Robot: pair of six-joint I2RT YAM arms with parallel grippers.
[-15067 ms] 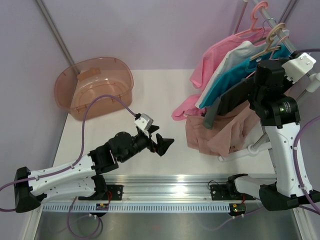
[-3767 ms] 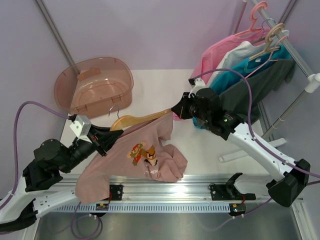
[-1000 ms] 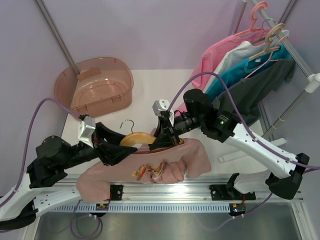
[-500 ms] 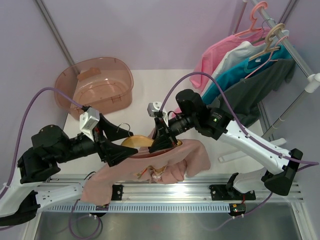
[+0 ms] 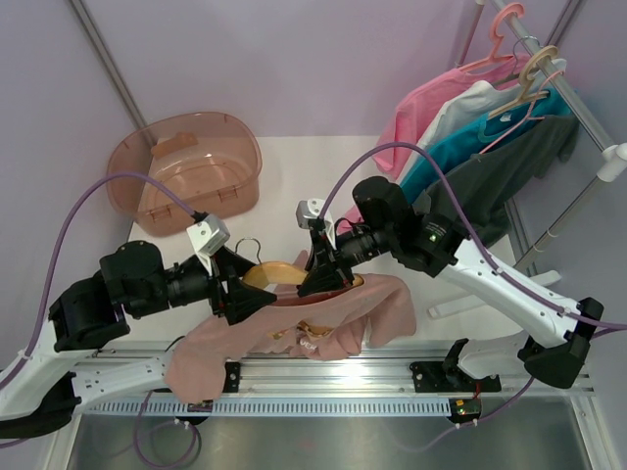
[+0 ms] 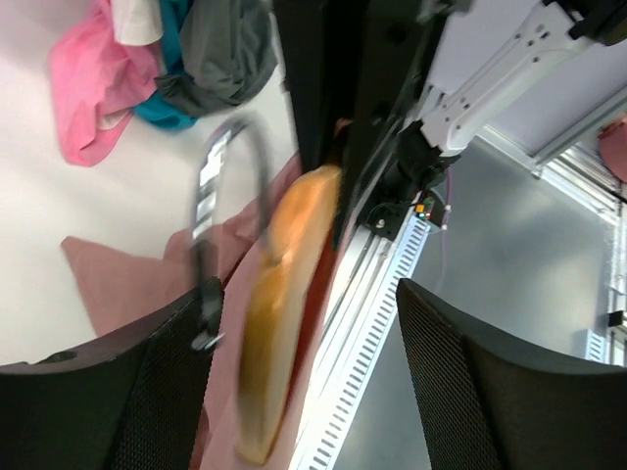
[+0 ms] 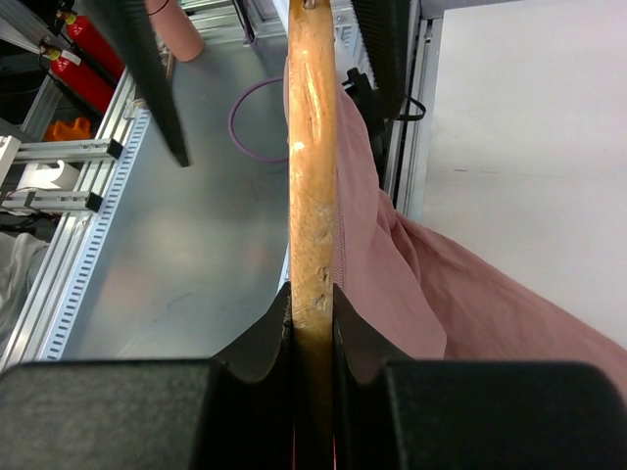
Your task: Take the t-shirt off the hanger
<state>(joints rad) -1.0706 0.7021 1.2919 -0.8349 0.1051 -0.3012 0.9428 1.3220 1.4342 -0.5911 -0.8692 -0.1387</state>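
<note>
The wooden hanger (image 5: pixel 266 273) is held in the air above the table's front, its metal hook (image 5: pixel 250 245) pointing back. The mauve t-shirt (image 5: pixel 338 318) hangs bunched from it, the print crumpled. My right gripper (image 5: pixel 323 277) is shut on the hanger's wood, which the right wrist view shows pinched between the jaws (image 7: pixel 312 323), with the hanger (image 7: pixel 311 147) running away and the t-shirt (image 7: pixel 441 294) on its right. My left gripper (image 5: pixel 242 294) is open. In the left wrist view the hanger (image 6: pixel 284 294) and hook (image 6: pixel 230 186) lie between its spread fingers (image 6: pixel 157 392), and t-shirt cloth (image 6: pixel 118 284) is below.
A pink translucent tub (image 5: pixel 186 171) stands at the back left. A clothes rack (image 5: pixel 578 108) at the right holds a bright pink garment (image 5: pixel 431 98), a teal shirt (image 5: pixel 456 147) and a grey shirt (image 5: pixel 500 181). The metal rail (image 5: pixel 343 377) runs along the near edge.
My left arm has moved right and its open jaws now sit around the hanger's left part. The right gripper keeps its hold, and the t-shirt has sagged a little.
</note>
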